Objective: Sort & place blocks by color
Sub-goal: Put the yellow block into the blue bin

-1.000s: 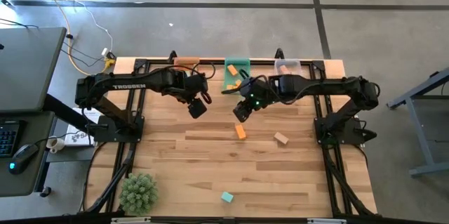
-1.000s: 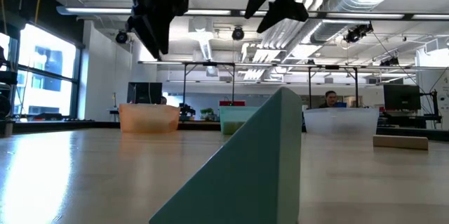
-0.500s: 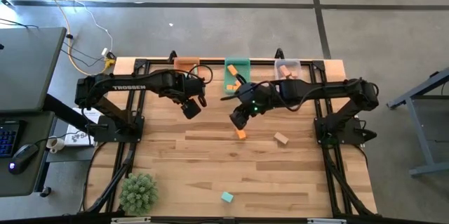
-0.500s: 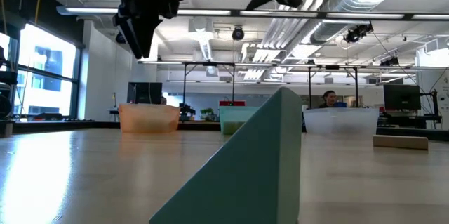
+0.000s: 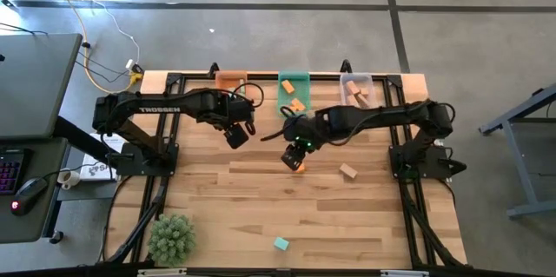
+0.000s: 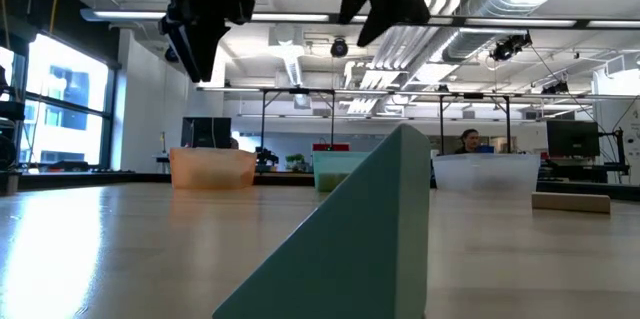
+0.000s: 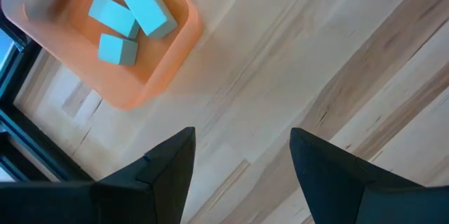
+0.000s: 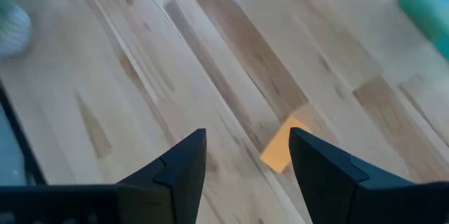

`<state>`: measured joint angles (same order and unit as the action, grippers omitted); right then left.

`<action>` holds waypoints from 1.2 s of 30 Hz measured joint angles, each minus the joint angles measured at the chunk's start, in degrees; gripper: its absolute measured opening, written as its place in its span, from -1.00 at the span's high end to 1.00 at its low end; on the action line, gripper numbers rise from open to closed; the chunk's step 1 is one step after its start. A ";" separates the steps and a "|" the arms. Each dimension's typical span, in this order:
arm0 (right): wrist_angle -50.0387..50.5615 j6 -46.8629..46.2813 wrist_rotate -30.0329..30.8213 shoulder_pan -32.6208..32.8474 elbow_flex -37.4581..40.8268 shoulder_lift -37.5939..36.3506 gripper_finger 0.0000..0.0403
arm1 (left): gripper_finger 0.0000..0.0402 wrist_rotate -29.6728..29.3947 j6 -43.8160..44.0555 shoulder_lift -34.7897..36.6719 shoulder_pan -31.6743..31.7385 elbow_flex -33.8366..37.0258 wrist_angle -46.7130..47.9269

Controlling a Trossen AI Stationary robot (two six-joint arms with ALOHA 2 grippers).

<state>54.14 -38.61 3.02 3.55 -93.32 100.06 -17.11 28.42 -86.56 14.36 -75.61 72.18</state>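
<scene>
One flat orange block (image 8: 284,147) lies beneath the open right pincer (image 8: 247,171).

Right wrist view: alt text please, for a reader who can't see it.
The right end effector hangs open over the wooden table, its two dark fingers straddling an orange block lying flat below. A teal bin sits at the frame's edge.

You've got a light wood table (image 5: 234,199) carrying orange bin (image 5: 230,78), teal bin (image 5: 293,80) and clear bin (image 5: 355,79) along the far edge, loose orange block (image 5: 299,167), wood block (image 5: 348,171), teal block (image 5: 281,244), and a green plant (image 5: 170,238).
</scene>
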 joint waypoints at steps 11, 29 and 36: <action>0.98 -4.33 0.88 0.26 3.77 5.24 0.06 | -0.10 -0.31 2.54 0.00 -0.17 0.00 2.36; 0.89 -14.93 -0.05 0.37 4.22 12.73 -0.20 | -0.10 -10.08 2.54 0.00 3.27 0.00 11.06; 0.60 -19.03 -2.08 -0.17 4.22 15.92 -0.20 | -0.10 -10.61 -1.00 0.00 6.10 0.00 10.99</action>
<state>54.74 -57.64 0.94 3.38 -89.10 115.98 -27.73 27.42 -86.56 20.46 -75.61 83.17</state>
